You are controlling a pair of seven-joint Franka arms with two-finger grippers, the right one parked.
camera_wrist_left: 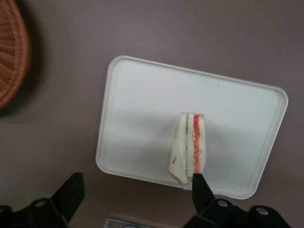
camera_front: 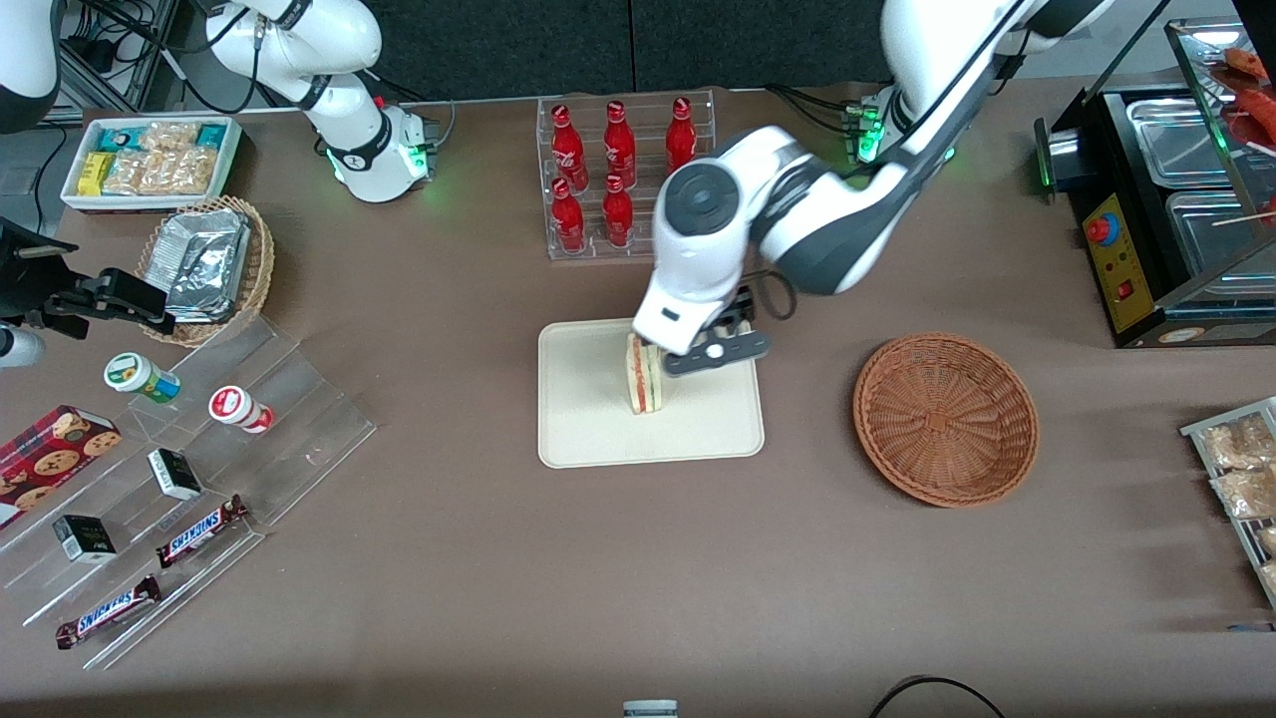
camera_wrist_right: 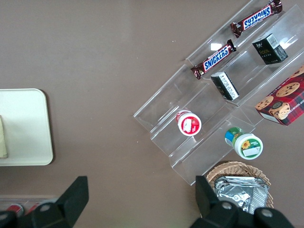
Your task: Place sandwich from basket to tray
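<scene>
The sandwich (camera_front: 643, 377) (camera_wrist_left: 190, 147), a pale wedge with a red-orange filling stripe, stands on its edge on the cream tray (camera_front: 598, 439) (camera_wrist_left: 142, 104), apart from the fingers. My left gripper (camera_front: 703, 349) (camera_wrist_left: 137, 183) hovers high above the tray, open, with nothing between its fingers. One fingertip (camera_wrist_left: 198, 183) shows close to the sandwich's end. The reddish-brown basket (camera_front: 945, 419) (camera_wrist_left: 12, 57) sits empty beside the tray, toward the working arm's end of the table. The right wrist view catches the tray's corner (camera_wrist_right: 23, 123).
A clear rack of red bottles (camera_front: 618, 175) stands farther from the front camera than the tray. A tan basket of foil packets (camera_front: 209, 264), a white snack bin (camera_front: 150, 160) and acrylic steps with snacks (camera_front: 189, 469) lie toward the parked arm's end. A black appliance (camera_front: 1156, 219) stands at the working arm's end.
</scene>
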